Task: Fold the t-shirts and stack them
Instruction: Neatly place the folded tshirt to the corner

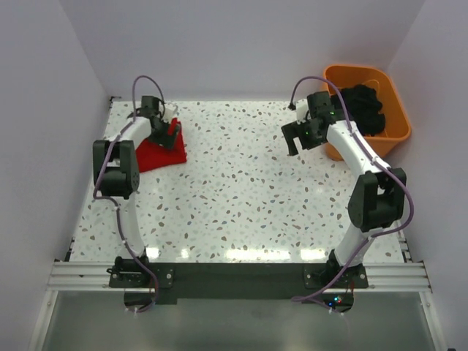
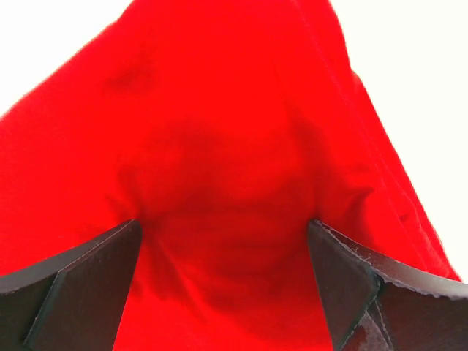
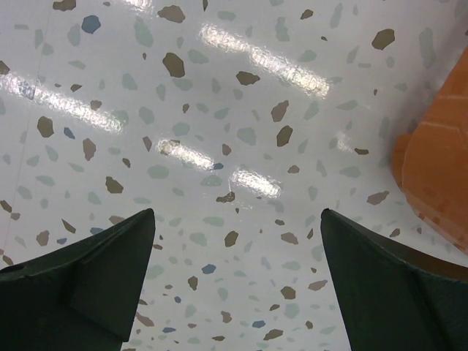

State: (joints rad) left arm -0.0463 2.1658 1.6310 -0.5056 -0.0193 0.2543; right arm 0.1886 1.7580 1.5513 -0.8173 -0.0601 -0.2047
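Observation:
A red t-shirt (image 1: 156, 154) lies as a small folded bundle at the far left of the table. My left gripper (image 1: 170, 130) is right over it, jaws wide apart. In the left wrist view the red cloth (image 2: 219, 146) fills the frame and bulges between the two fingers of the gripper (image 2: 223, 241); I cannot tell whether they touch it. My right gripper (image 1: 298, 142) hangs open and empty over bare table at the far right, next to the orange tub. In the right wrist view the gripper (image 3: 238, 219) has only speckled table between its fingers.
An orange plastic tub (image 1: 401, 126) stands at the far right corner with dark cloth (image 1: 363, 106) inside; its edge shows in the right wrist view (image 3: 435, 175). White walls close in the table on the left, back and right.

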